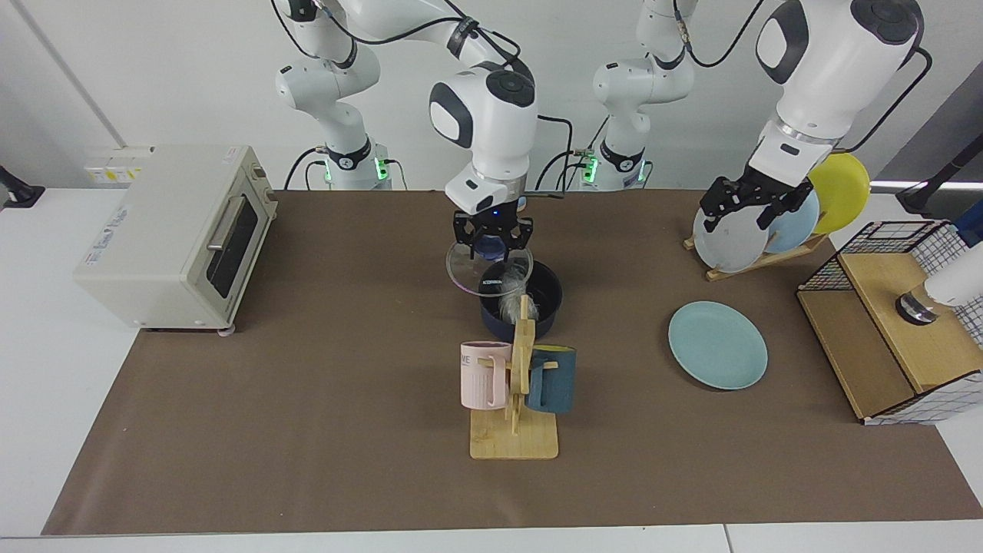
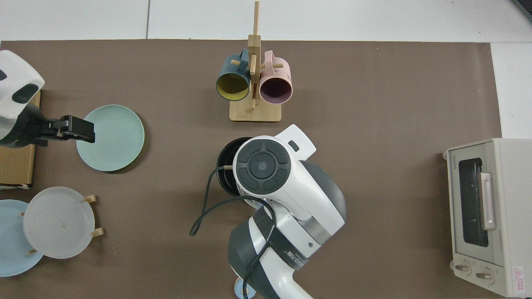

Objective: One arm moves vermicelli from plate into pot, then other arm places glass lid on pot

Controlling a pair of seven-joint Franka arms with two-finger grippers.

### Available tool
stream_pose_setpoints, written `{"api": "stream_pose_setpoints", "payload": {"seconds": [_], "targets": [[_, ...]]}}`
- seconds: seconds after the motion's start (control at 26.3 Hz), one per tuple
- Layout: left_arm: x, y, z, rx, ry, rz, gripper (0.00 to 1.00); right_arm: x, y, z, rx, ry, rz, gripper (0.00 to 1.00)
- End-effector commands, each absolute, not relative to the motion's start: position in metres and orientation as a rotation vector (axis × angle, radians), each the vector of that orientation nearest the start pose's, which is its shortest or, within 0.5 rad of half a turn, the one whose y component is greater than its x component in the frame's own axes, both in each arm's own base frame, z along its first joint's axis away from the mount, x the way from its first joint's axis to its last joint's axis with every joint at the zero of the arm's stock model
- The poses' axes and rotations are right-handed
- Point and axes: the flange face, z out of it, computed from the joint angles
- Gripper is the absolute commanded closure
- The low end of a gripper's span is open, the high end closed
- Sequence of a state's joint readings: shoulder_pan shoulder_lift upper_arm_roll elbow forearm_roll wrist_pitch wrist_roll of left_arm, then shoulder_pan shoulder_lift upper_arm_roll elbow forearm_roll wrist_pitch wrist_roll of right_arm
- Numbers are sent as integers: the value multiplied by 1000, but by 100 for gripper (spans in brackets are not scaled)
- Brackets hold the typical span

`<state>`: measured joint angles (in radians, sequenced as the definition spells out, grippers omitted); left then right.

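My right gripper (image 1: 491, 240) is shut on the blue knob of the glass lid (image 1: 485, 270). The lid hangs slightly tilted just above the far left rim of the navy pot (image 1: 537, 316). The white vermicelli (image 1: 510, 305) lies inside the pot. From above, the right arm covers nearly all of the pot (image 2: 225, 153), and the lid and handle are hidden. The teal plate (image 1: 717, 344) lies bare on the mat. My left gripper (image 1: 741, 206) waits open, high by the dish rack, and in the top view the left gripper (image 2: 85, 132) hangs over the edge of the plate (image 2: 116, 139).
A wooden mug rack (image 1: 514, 418) with a pink and a dark teal mug stands just in front of the pot. A toaster oven (image 1: 169, 230) sits at the mat's left. A dish rack with plates (image 1: 737, 242) and a wire-and-wood box (image 1: 898, 330) stand at the right.
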<state>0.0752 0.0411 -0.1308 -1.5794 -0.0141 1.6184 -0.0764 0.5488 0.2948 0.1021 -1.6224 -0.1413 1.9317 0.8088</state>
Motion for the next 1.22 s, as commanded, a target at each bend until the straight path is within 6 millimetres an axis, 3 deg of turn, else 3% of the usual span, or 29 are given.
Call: {"api": "stream_pose_setpoints", "payload": {"seconds": [0.0, 0.11, 0.34, 0.46, 0.72, 0.99, 1.18], "targets": [[563, -31, 604, -3162, -52, -3, 0, 562, 401, 444, -3188, 234, -166, 100], [564, -31, 604, -3162, -53, -5, 0, 560, 405, 443, -3194, 218, -186, 100], [564, -32, 604, -3162, -50, -5, 0, 546, 430, 424, -3216, 205, -180, 100], [564, -32, 604, -3162, -50, -5, 0, 538, 443, 425, -3220, 192, -194, 100], [564, -32, 604, -3162, -50, -5, 0, 537, 447, 420, -3221, 181, -192, 100], [563, -33, 604, -3162, -50, -3, 0, 552, 438, 409, -3216, 169, -204, 100], [563, -33, 605, -3162, -48, -5, 0, 558, 444, 415, -3207, 177, -213, 100]]}}
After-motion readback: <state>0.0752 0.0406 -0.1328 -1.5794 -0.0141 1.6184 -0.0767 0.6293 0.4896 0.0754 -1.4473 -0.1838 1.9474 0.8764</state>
